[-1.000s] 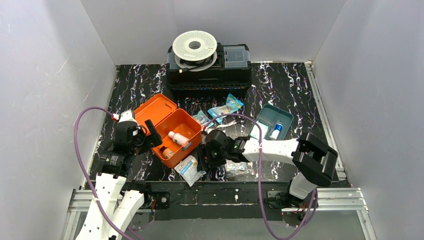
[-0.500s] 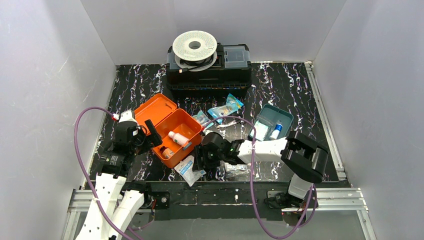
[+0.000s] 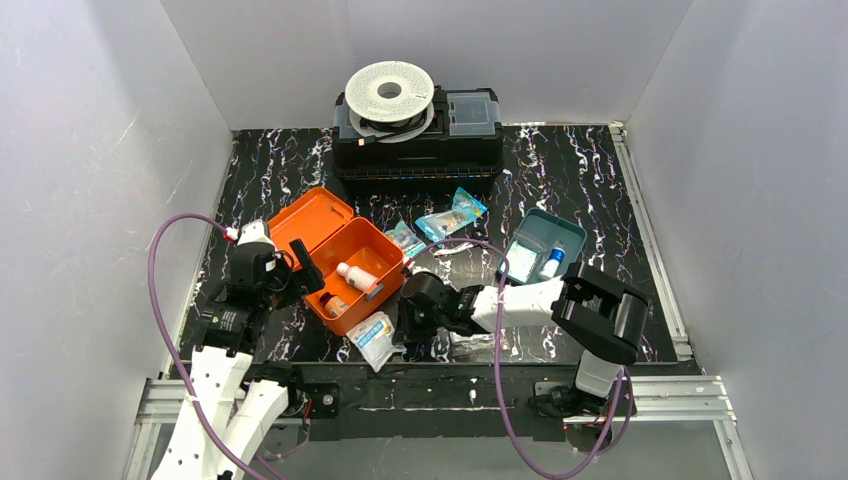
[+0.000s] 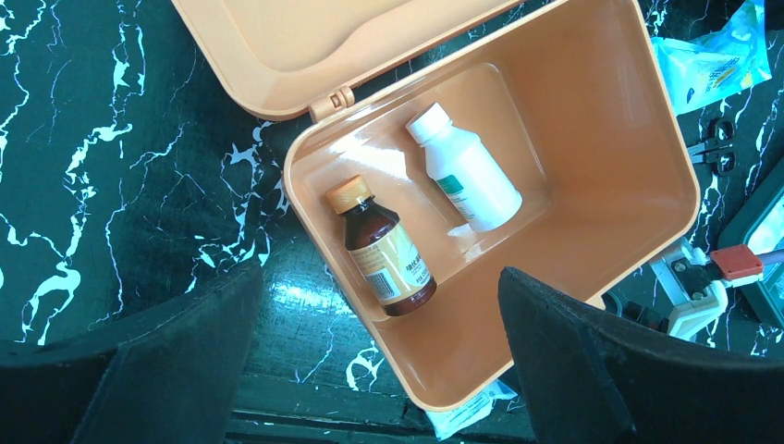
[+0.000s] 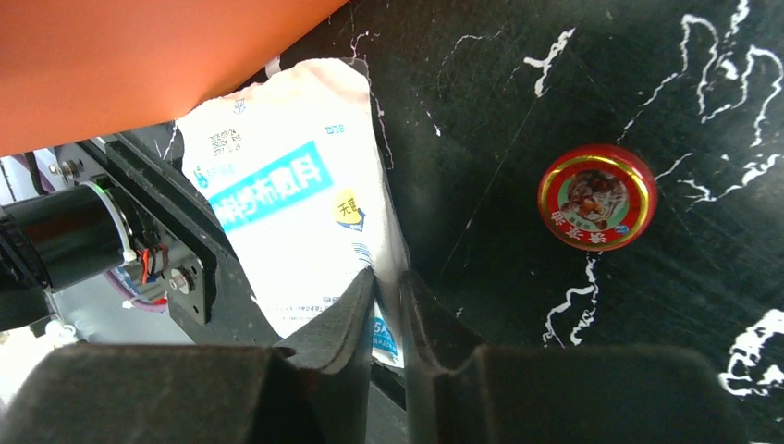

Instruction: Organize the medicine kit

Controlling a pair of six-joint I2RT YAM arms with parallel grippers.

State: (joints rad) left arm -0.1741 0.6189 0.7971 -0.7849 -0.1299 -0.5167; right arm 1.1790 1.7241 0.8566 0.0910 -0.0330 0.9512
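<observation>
Table (image 3: 590, 170): black marbled top carrying all items. Medicine kit (image 3: 352, 262): orange box, left of centre, lid thrown open to the far left, base open upward, its long axis running diagonally from near-left to far-right. It holds a brown bottle (image 4: 384, 252) and a white bottle (image 4: 465, 178) lying side by side. Tray (image 3: 548, 240): teal, out of the kit, well apart to the right. Left gripper (image 4: 379, 273): jaws spread wide, nothing held, hovering over the kit's left side and the nearer of the two to the box. Right gripper (image 5: 388, 277): low on the table just off the kit's near-right corner, jaws drawn almost together on the near edge of a packet (image 5: 282, 185), apparently pinching it, though the grip is partly hidden. Packet: white with blue print, flat, touching or tucked under the kit's near wall. From the right gripper the open base lies to the left and slightly farther away, so the carry would be short. Tin (image 5: 597, 197): red, round, loose just beside the packet.
</observation>
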